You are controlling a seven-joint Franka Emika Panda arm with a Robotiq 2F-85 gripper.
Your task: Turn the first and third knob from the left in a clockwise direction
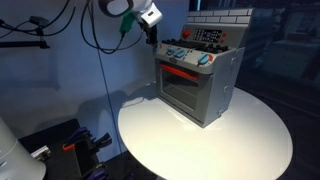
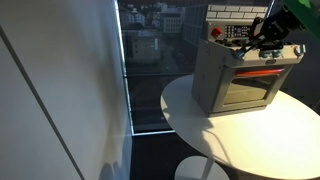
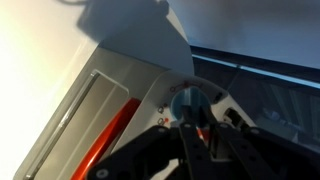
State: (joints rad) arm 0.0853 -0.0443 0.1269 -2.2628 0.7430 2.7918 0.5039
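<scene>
Knob [image 3: 186, 99] first: it's the round blue one, and in the wrist view it sits right at the tips of the jaws. The two black fingers [image 3: 145, 152] angle in toward each other just below it. Honestly I can't tell if the jaws are pinched on it or only nearly together, it's too dark and blurry down there.

Just down-left of the knob you get the orange door handle [image 3: 115, 130], running diagonally across the grey front of the toy oven [image 3: 90, 100].

In both exterior views the jaws hang over the oven's top control panel, at the end nearest the arm [image 1: 148, 14]. The toy oven [image 1: 200, 88] [image 2: 235, 85] stands upright on a round white desk [image 1: 235, 145] [image 2: 225, 140], its glass door shut.

Behind the desk in an exterior view there's a big window [image 2: 150, 40] with buildings outside.
</scene>
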